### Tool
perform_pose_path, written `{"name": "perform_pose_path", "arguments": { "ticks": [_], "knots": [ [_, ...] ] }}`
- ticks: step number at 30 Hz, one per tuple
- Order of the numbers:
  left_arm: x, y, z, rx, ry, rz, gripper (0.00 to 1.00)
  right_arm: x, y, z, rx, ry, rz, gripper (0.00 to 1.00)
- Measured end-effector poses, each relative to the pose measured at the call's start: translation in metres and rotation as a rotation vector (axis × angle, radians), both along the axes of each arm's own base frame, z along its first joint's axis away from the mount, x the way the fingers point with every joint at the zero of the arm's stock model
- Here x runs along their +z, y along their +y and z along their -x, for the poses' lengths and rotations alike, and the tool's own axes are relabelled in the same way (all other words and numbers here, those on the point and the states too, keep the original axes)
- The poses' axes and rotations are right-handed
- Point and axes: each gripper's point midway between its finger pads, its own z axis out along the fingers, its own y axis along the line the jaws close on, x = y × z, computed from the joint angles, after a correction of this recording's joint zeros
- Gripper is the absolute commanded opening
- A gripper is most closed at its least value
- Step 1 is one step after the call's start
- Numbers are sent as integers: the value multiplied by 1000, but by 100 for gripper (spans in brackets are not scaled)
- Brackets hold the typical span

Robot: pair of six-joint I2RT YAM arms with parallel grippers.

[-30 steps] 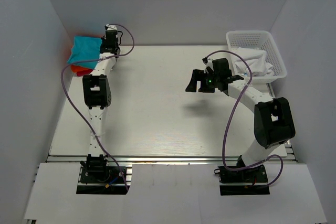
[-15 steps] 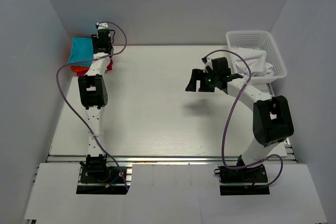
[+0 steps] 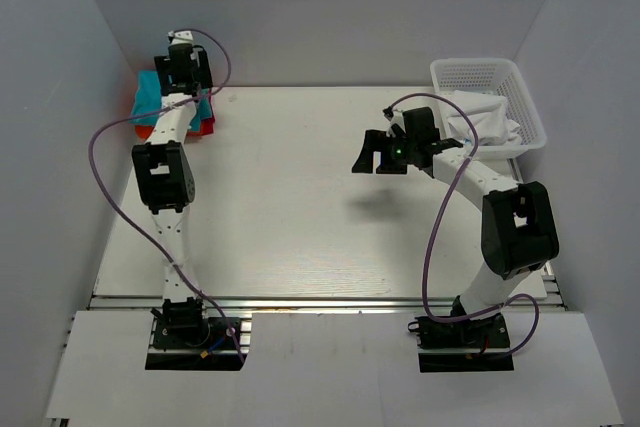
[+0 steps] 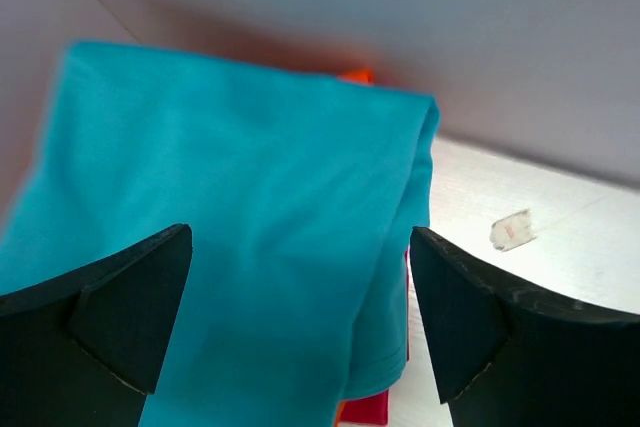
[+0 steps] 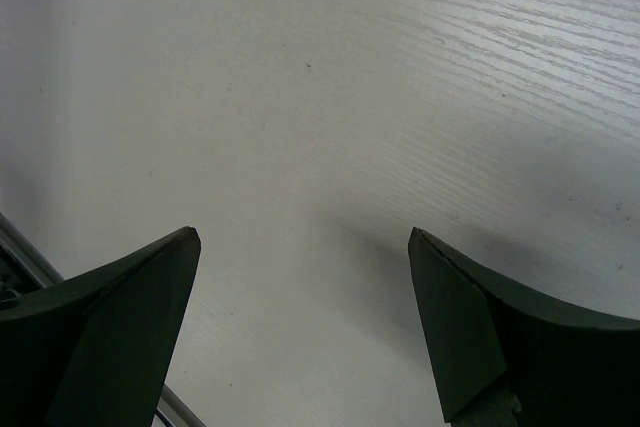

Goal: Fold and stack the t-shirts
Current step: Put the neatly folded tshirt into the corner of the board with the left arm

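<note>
The t-shirts lie stacked in the table's far left corner. The folded teal-blue t-shirt (image 4: 230, 197) is on top, with an orange edge (image 4: 355, 75) showing behind it and a red corner (image 4: 365, 409) below it. My left gripper (image 4: 300, 322) hangs open just above the teal shirt and holds nothing. From the top view it (image 3: 183, 69) covers much of the stack (image 3: 150, 89). My right gripper (image 3: 375, 155) hovers open over the bare table (image 5: 330, 97) right of centre, empty.
A white plastic basket (image 3: 490, 71) with white cloth (image 3: 485, 119) in it stands at the back right. A small white scrap (image 4: 510, 230) lies on the table just right of the stack. Grey walls close in behind and left of the stack.
My left gripper has opened and let go of the teal shirt, then shifted left and back over the stack. The right arm has stayed still.
</note>
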Motion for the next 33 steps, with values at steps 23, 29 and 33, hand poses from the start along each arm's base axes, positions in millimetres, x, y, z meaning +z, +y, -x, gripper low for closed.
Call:
{"name": "perform_pose_path", "arguments": {
  "ticks": [23, 29, 33],
  "knots": [
    [-82, 116, 5, 26, -35, 399, 4, 4, 7, -16, 5, -10, -13, 90],
    [-70, 128, 7, 45, -87, 497, 11, 0, 9, -16, 12, 8, -16, 90],
    [-69, 127, 9, 28, -88, 537, 46, 1, 10, -16, 19, 7, -22, 90]
  ]
}}
